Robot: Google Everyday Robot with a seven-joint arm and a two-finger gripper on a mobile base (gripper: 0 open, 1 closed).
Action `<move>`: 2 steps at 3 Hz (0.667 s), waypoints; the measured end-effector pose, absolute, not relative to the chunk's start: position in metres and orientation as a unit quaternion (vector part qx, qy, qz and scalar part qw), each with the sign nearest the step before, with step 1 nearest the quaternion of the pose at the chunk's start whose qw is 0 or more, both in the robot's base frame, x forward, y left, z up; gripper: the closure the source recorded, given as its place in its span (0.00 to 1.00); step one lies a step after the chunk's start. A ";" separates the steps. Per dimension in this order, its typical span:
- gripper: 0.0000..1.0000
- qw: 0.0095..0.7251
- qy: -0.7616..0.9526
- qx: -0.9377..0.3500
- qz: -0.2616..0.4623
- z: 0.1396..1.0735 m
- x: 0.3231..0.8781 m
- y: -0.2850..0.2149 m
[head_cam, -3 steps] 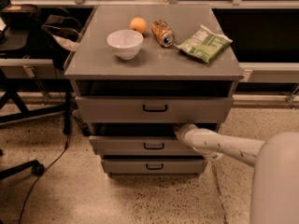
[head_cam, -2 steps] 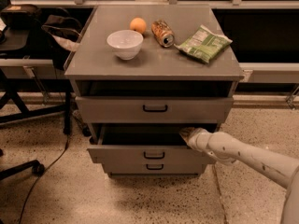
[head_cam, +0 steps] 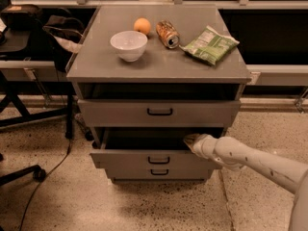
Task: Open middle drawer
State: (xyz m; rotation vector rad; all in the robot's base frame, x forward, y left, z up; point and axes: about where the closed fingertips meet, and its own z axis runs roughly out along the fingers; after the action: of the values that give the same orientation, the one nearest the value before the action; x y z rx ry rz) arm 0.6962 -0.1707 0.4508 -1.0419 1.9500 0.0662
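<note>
The grey cabinet has three drawers. The middle drawer [head_cam: 144,159] with a small dark loop handle [head_cam: 159,160] stands pulled out toward me, its dark inside showing above its front. My gripper [head_cam: 191,141] sits at the top edge of that drawer's front, on its right side, at the end of my white arm [head_cam: 250,160] that comes in from the lower right. The top drawer [head_cam: 159,112] is slightly out. The bottom drawer [head_cam: 159,173] shows just below the middle front.
On the cabinet top [head_cam: 96,66] lie a white bowl [head_cam: 128,44], an orange [head_cam: 142,25], a tipped can [head_cam: 167,34] and a green snack bag [head_cam: 210,44]. An office chair [head_cam: 29,57] and cables stand at the left. The floor is speckled.
The middle drawer has slid out toward me, and my gripper has moved with its front edge. The arm has drawn back to the right.
</note>
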 end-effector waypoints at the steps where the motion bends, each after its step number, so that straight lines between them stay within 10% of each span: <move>1: 1.00 0.438 0.783 -0.438 0.045 0.447 0.679 -0.170; 2: 1.00 0.434 0.775 -0.454 0.078 0.443 0.653 -0.172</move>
State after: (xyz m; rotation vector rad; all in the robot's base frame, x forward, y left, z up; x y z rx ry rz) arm 0.6531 -0.1716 0.4428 -1.1300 1.9293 0.1947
